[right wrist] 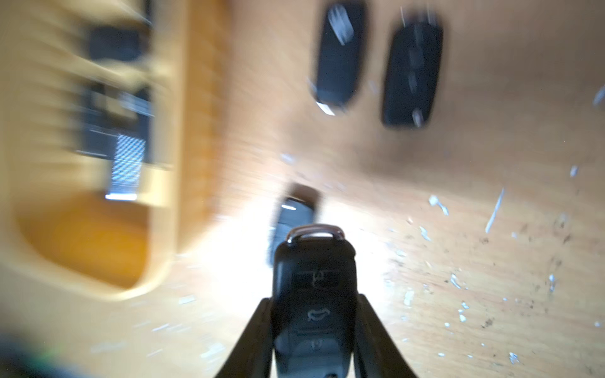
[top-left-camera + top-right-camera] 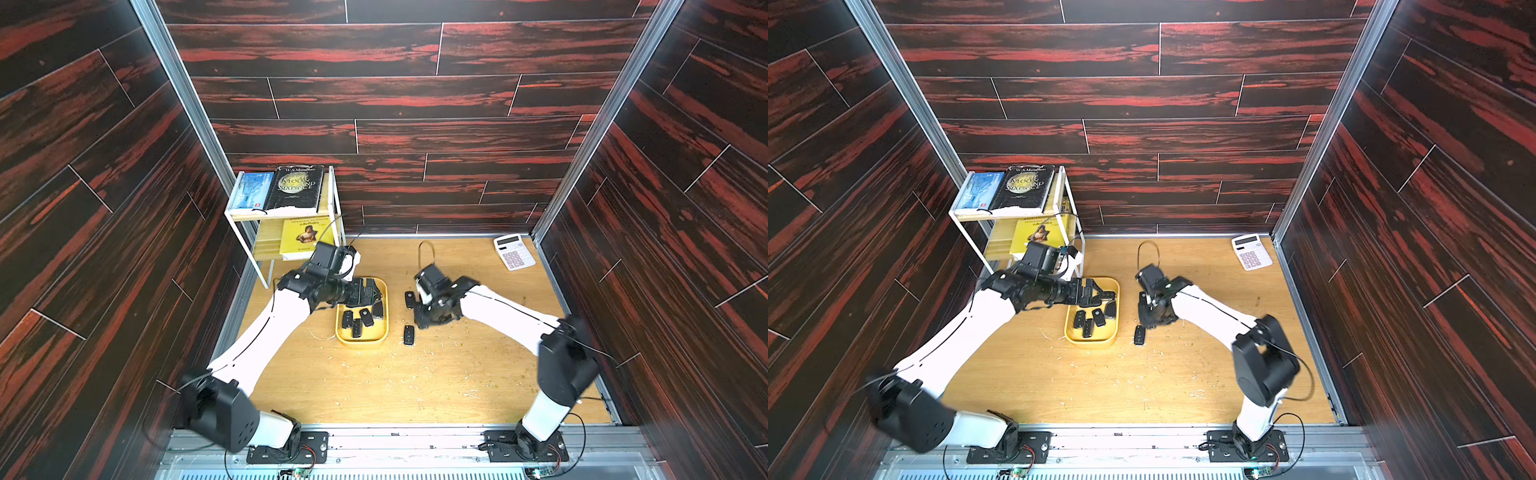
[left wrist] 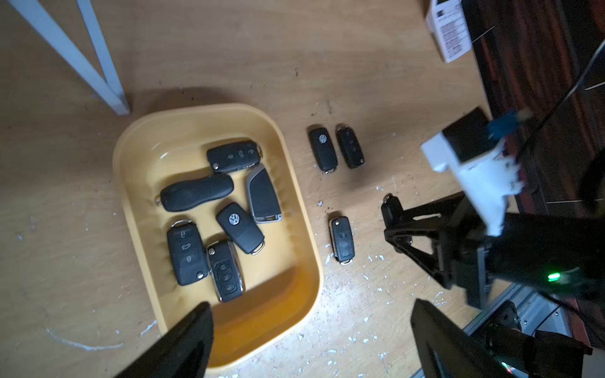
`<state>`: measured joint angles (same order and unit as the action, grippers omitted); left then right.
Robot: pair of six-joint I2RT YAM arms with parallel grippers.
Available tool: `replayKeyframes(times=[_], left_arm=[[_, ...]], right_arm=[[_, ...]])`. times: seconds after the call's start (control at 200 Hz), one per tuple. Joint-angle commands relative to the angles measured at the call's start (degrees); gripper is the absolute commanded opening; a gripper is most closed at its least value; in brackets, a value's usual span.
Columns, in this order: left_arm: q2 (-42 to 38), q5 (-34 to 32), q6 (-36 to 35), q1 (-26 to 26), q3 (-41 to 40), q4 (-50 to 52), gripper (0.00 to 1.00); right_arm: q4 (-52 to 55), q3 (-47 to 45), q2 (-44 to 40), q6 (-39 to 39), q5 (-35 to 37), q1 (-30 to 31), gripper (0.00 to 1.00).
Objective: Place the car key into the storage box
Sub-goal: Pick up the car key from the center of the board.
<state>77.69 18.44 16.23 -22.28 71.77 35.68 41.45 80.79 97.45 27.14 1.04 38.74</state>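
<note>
Between the right fingers, narrowed onto its long sides, sits the car key, button face toward the wrist camera and metal loop pointing away from the palm. In a top view it hangs at about 3 o'clock of the storage box, near the rim but not over it. The right wrist view is smeared, so how far it clears the surface is hard to say. Around it on the wood lie a loose key toward 6 o'clock and a pair of keys toward 12 o'clock. The left fingers stand wide and empty, hovering above the box's 12 o'clock half. Six keys already lie inside, bunched through the middle, and the floor at the 6 o'clock end looks bare. The step in hand appears to be the carry. To do it well, lift enough to pass the raised rim, travel toward 9 o'clock, and aim for that bare 6 o'clock end, well clear of the left arm. The hold is on smooth plastic near one end, so the key could pivot; move evenly, lower close to the floor, and only then spread the fingers, so it neither bounces nor lands across the rim.
</note>
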Motion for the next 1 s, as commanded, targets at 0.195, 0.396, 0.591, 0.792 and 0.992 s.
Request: replayKeyframes(times=[0.195, 0.396, 0.591, 0.792, 0.992], left_arm=[[-21.3, 4.1, -18.9, -5.8, -24.2, -39.1, 1.00], [-23.7, 9.5, -27.3, -7.7, -32.0, -49.5, 1.00], [-23.8, 12.4, -37.0, -9.5, -36.3, -54.4, 1.00], [-24.7, 13.9, -41.5, -9.8, -36.6, -55.6, 1.00], [-24.0, 16.2, -40.5, -9.8, -34.7, -56.0, 1.00]], right_arm=[[3.0, 5.2, -6.5, -3.0, -31.3, -3.9, 0.37], [-6.3, 1.2, -9.8, 1.4, -48.0, -4.4, 0.38], [-11.9, -0.1, -11.5, 5.5, -55.5, -4.6, 0.38], [-15.2, -2.3, -11.9, 7.3, -59.5, -4.8, 0.38], [-16.7, -4.2, -12.1, 7.3, -60.5, -4.8, 0.39]])
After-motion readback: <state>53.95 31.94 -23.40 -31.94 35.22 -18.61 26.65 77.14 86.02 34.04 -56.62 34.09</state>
